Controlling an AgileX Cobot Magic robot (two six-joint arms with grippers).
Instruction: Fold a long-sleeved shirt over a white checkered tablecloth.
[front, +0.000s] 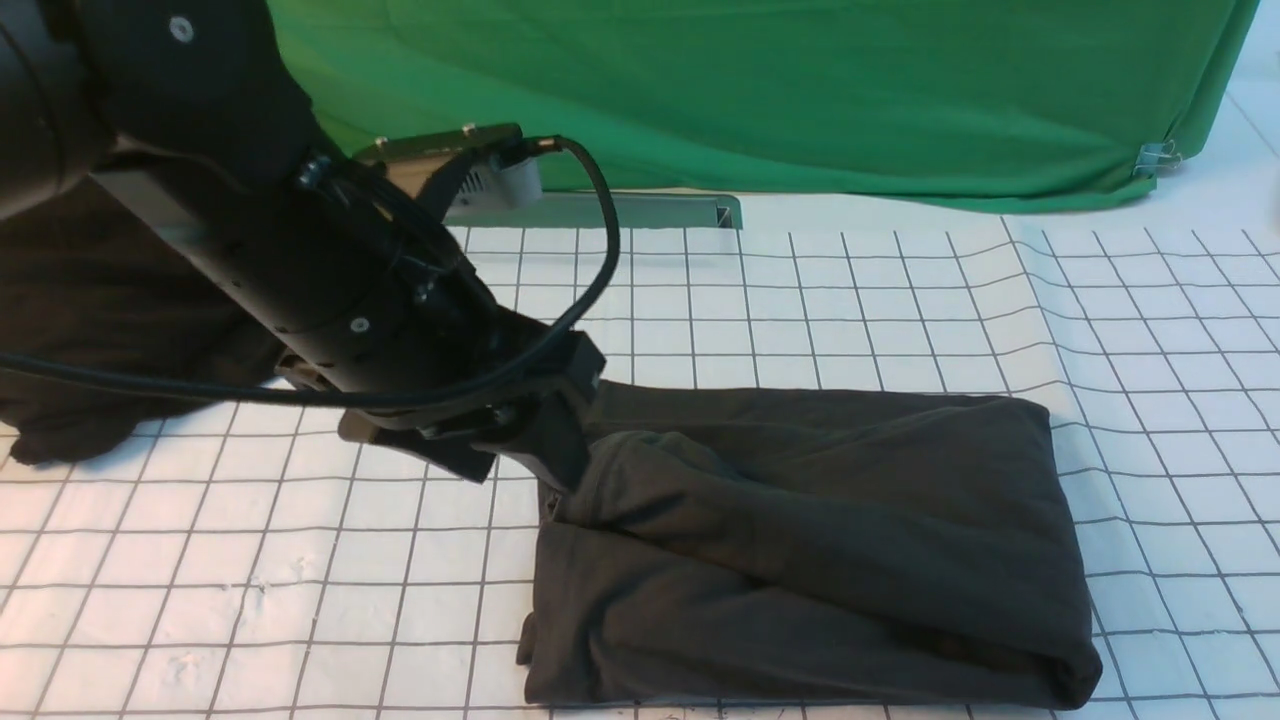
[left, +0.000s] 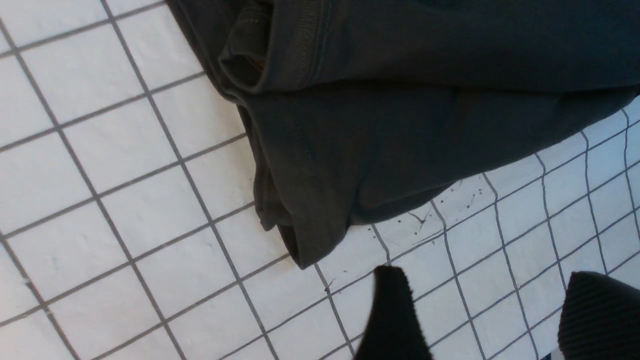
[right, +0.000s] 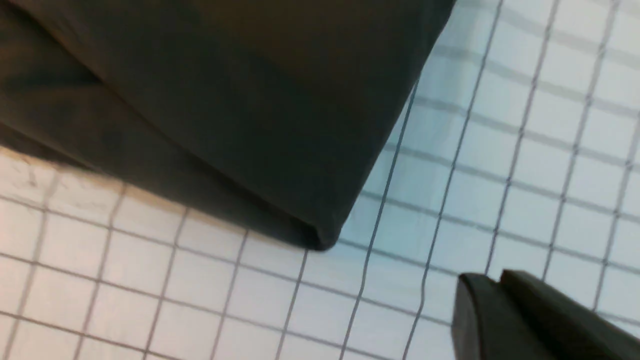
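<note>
The shirt (front: 810, 540) lies folded in a thick bundle at the lower centre-right of the front view, on the tablecloth (front: 900, 300). The left claw (left: 487, 320) hangs just off its left edge, fingers (left: 395, 320) apart and empty. Only one finger (right: 525, 320) of the right claw shows near a shirt corner; that claw is nearly closed.

The bulky matte-black cylindrical left arm (front: 300, 260) carries small silver screw heads and a thick black cable (front: 590, 260) looping to a grey-and-white camera box (front: 470, 170) on its wrist. The left end effector (left: 480, 315) has two black, finely ribbed fingers (left: 395, 320). The right end effector's dark finger (right: 525, 320) looks smooth-edged and blurred.
</note>
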